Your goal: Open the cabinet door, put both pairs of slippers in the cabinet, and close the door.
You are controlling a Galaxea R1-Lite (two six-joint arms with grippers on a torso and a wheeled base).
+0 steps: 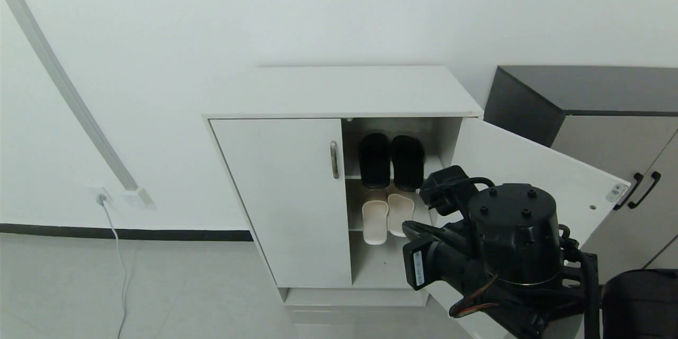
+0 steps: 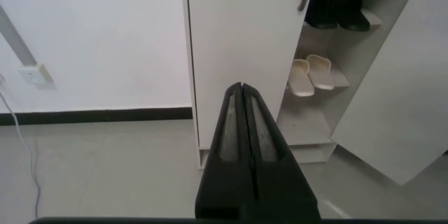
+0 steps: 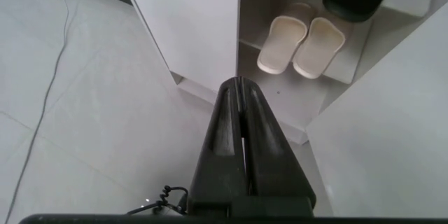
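Observation:
A white cabinet [image 1: 339, 90] stands against the wall, its left door [image 1: 275, 196] closed and its right door [image 1: 529, 169] swung open. Black slippers [image 1: 392, 161] lie on the upper shelf and white slippers [image 1: 386, 214] on the shelf below. My right arm [image 1: 508, 238] hangs in front of the open door. My right gripper [image 3: 242, 84] is shut on nothing, above the floor before the cabinet's base, with the white slippers [image 3: 301, 44] beyond it. My left gripper [image 2: 241, 91] is shut and empty, a way back from the closed door [image 2: 245, 35].
A dark grey cabinet [image 1: 609, 116] stands right of the open door. A wall socket [image 1: 100, 198] with a cable [image 1: 123, 275] trailing to the floor is at the left. Bare grey floor [image 1: 159, 286] spreads before the white cabinet.

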